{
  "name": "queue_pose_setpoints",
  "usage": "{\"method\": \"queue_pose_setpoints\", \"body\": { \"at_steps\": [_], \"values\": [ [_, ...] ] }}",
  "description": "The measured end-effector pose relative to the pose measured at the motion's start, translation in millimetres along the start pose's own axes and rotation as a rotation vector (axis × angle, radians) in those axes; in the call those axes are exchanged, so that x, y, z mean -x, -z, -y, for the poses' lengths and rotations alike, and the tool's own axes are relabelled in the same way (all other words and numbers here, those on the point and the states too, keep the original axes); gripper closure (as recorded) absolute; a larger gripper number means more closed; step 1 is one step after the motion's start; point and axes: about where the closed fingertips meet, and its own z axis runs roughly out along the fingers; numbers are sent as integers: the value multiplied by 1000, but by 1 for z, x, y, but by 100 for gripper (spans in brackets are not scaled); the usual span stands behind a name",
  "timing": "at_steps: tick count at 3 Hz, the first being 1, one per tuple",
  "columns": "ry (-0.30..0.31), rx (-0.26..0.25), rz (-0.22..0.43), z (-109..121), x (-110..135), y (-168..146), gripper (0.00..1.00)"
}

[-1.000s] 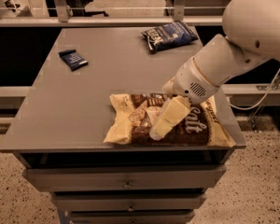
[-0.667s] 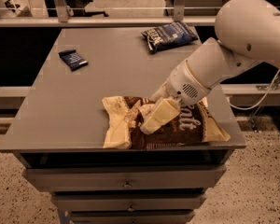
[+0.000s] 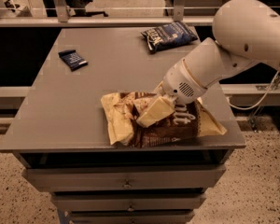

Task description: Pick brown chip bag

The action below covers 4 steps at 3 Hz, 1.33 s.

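**Gripper Bears Down on Brown Chip Bag at Table's Front Edge**

A grey table (image 3: 46, 120) carries three packets. At its left, well back from the front edge, lies a small flat navy packet (image 3: 72, 59), apart from everything else. Right of centre, along the front edge, lies the brown chip bag (image 3: 170, 133). It has a dark brown middle and cream-tan ends, and its left end is crumpled and raised. The gripper (image 3: 148, 116) is on top of the bag, left of the bag's middle. One cream wedge of it slants down and to the left across the brown panel. The jaws look clamped on a bunched fold of the bag, though only the near one shows. Behind, at the far edge of the table, a dark blue chip bag (image 3: 169, 35) lies well apart from the brown one. From the right, the white arm (image 3: 238, 41) reaches down across the table to the gripper. Its round vented wrist (image 3: 184, 85) hangs just above the bag's right half.
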Motion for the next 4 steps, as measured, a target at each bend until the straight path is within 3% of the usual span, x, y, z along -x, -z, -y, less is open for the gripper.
{"method": "queue_pose_setpoints", "body": {
  "at_steps": [1, 4],
  "values": [
    [0, 0, 0, 0, 2, 2, 100],
    [1, 0, 1, 0, 2, 2, 100]
  ]
}}
